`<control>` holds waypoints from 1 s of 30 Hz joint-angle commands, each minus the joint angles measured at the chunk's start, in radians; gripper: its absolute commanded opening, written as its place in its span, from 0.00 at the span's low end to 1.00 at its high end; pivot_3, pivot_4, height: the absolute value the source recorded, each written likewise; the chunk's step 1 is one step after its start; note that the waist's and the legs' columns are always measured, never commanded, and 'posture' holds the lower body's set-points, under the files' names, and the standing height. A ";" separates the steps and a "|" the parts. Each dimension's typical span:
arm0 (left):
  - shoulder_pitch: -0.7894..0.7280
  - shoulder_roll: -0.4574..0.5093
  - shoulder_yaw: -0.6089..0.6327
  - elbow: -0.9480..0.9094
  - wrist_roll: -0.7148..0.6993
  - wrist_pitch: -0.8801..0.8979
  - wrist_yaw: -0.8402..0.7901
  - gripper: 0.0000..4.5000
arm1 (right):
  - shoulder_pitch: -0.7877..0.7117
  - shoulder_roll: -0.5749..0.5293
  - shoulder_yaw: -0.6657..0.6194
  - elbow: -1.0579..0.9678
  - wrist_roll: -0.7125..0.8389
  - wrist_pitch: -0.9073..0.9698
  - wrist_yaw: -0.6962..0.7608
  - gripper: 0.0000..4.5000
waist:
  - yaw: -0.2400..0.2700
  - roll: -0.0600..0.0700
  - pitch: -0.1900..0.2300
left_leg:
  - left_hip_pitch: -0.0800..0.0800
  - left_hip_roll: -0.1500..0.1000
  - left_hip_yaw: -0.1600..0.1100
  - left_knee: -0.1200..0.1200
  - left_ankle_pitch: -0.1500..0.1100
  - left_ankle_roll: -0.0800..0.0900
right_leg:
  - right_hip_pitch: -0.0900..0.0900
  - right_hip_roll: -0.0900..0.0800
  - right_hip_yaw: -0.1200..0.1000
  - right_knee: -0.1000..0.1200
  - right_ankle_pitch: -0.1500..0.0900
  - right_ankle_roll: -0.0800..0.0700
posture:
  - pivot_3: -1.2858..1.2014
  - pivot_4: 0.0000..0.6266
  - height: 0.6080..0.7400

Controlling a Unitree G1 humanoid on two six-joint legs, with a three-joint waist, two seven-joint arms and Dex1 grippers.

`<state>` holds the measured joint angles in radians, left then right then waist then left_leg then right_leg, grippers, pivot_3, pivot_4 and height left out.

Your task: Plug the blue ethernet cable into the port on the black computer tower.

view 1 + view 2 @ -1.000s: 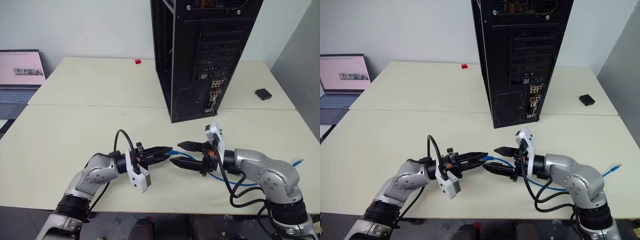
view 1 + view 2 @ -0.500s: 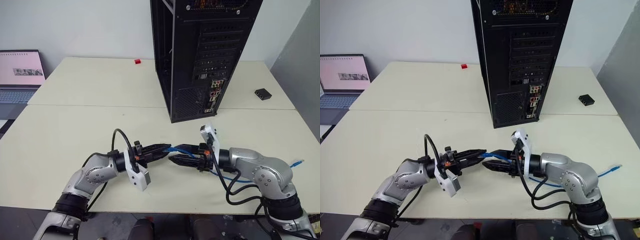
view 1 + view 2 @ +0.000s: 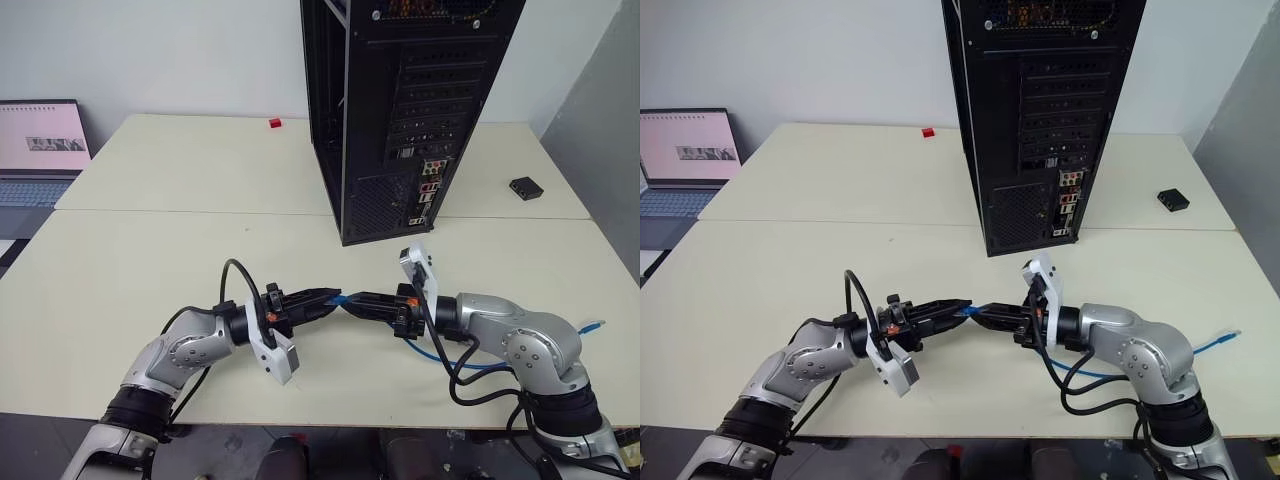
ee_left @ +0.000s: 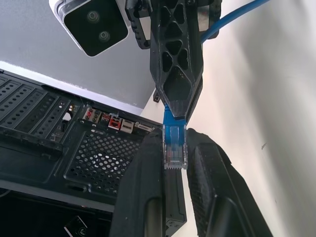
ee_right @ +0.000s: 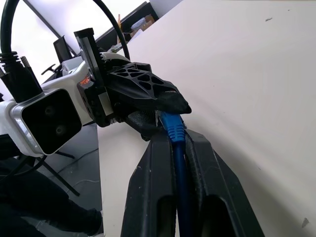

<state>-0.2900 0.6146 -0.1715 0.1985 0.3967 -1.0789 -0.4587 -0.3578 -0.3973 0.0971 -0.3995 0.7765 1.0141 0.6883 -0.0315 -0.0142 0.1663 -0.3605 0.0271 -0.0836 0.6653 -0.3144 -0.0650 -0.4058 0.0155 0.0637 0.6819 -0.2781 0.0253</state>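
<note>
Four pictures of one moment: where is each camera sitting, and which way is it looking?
Left eye and right eye views: on the head, looking forward and down at the table, both arms and the black computer tower.
Left wrist view: on the left arm, looking along its fingers at the cable's plug, with the right gripper opposite.
Right wrist view: on the right arm, looking along the blue ethernet cable at the left gripper.
Shared: both wrist views show the cable pinched between the two grippers.

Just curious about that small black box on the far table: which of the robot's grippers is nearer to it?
Right. The right gripper is on the same side as the box, though well short of it; the left gripper meets it at the blue cable, slightly farther away.
</note>
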 commanded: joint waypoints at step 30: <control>-0.022 -0.060 -0.036 -0.413 -0.717 1.056 -0.158 0.75 | 0.049 -0.034 -0.158 -0.141 -0.336 -0.317 -0.354 0.00 | -0.001 0.000 0.000 | -0.001 0.000 -0.001 0.000 0.000 0.000 | 0.000 0.000 -0.001 0.000 0.000 0.000 | 0.52 0.24 1.00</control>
<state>-0.2840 0.5715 -0.2476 -0.1475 -0.2683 -0.1443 -0.6535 -0.3030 -0.4512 -0.0394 -0.5114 0.5236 0.7570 0.4303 -0.0323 -0.0140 0.1665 -0.3619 0.0272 -0.0850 0.6653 -0.3143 -0.0651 -0.4060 0.0159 0.0629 0.6820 -0.2782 0.0255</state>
